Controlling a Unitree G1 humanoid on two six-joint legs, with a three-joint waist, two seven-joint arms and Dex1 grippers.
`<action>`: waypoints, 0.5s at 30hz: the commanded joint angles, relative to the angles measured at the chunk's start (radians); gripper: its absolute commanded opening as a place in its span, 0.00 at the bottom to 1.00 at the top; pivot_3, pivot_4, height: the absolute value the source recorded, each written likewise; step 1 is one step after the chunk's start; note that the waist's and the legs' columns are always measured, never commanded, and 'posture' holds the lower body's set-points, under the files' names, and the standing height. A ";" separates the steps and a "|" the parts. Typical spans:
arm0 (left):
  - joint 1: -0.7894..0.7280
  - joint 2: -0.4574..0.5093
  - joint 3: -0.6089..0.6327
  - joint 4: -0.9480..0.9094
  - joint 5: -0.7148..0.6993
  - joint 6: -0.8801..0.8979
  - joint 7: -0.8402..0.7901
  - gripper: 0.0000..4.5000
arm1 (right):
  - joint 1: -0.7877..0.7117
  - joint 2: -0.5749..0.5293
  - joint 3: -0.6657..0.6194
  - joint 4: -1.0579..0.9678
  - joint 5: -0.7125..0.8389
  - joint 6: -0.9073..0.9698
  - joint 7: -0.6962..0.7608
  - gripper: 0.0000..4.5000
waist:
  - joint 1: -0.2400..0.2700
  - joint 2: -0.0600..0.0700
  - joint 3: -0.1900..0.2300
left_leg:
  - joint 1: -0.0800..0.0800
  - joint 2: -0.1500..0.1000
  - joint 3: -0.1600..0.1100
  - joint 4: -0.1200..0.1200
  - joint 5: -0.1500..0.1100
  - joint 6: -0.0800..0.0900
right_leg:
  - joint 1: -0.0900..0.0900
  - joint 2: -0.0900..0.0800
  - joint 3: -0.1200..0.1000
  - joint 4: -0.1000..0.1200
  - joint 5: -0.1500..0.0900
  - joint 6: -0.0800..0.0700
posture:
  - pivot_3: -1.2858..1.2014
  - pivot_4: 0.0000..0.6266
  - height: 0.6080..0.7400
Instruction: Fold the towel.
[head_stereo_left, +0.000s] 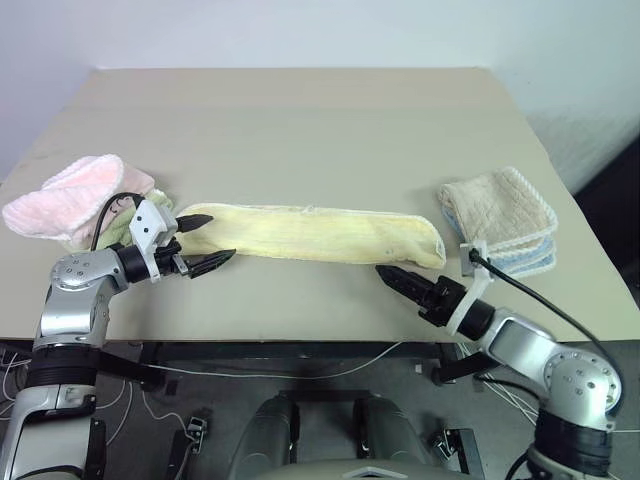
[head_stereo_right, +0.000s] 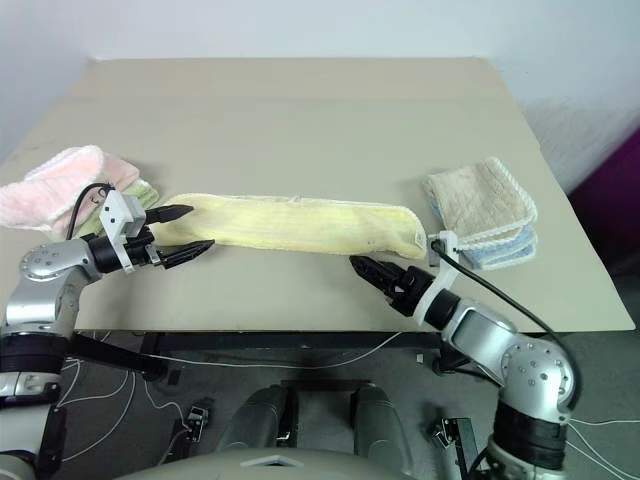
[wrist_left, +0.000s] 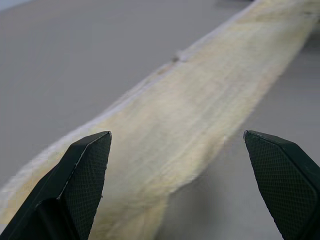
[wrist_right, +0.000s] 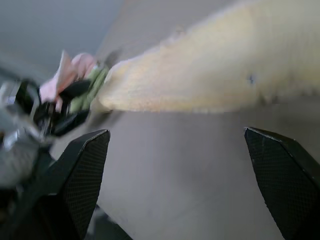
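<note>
Black-fingered and spread wide, our left gripper (head_stereo_left: 200, 243) hovers at the left end of the towel (head_stereo_left: 310, 234), holding nothing; our right gripper (head_stereo_left: 400, 279), also wide apart and empty, sits just short of the right end. Between them we see the pale yellow towel lying as a long narrow strip across the beige worktop (head_stereo_left: 300, 120), a pink towel (head_stereo_left: 70, 195) beyond its left end, a beige towel (head_stereo_left: 498, 212) beyond its right.

The towel (head_stereo_left: 310, 234), pale yellow terry with whitish edging, lies flat as a long narrow band across the table's near side.
</note>
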 joint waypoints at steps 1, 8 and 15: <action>0.001 0.009 0.014 -0.073 -0.024 0.028 0.000 0.98 | 0.002 0.026 -0.023 0.045 0.213 -0.099 -0.276 1.00 | -0.001 0.000 0.000 | 0.000 0.000 0.000 0.000 0.000 0.000 | 0.000 0.000 0.000 0.000 0.000 0.000 | 0.52 0.24 1.00; 0.005 0.003 0.011 -0.093 -0.016 0.049 0.009 0.98 | -0.065 0.040 -0.019 0.163 0.272 -0.313 -0.471 1.00 | -0.002 0.000 0.000 | 0.002 0.000 0.001 0.000 0.000 0.000 | 0.002 0.003 -0.001 0.000 0.000 0.000 | 0.52 0.24 1.00; 0.009 -0.002 0.011 -0.106 -0.017 0.052 0.020 0.98 | -0.100 0.053 -0.016 0.255 0.162 -0.461 -0.474 1.00 | 0.000 -0.002 -0.002 | 0.007 0.000 0.001 0.000 0.000 0.001 | 0.008 0.003 -0.001 -0.001 0.000 0.000 | 0.52 0.24 1.00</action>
